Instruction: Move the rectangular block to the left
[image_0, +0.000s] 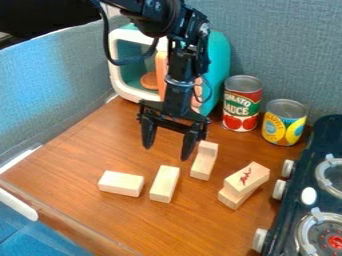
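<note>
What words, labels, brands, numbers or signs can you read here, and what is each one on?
"TOMATO SAUCE": red-labelled can.
Yellow-and-blue can: lettering too small to read.
Top block of the stacked pair: red mark, unreadable.
Burner: red centre's markings too small to read.

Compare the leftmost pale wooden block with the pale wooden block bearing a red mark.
The leftmost block lies directly on the brown table, while the red-marked block rests on another pale block. The leftmost block's upper face is plain; the red-marked block's carries a squiggle. Both are rectangular.
</note>
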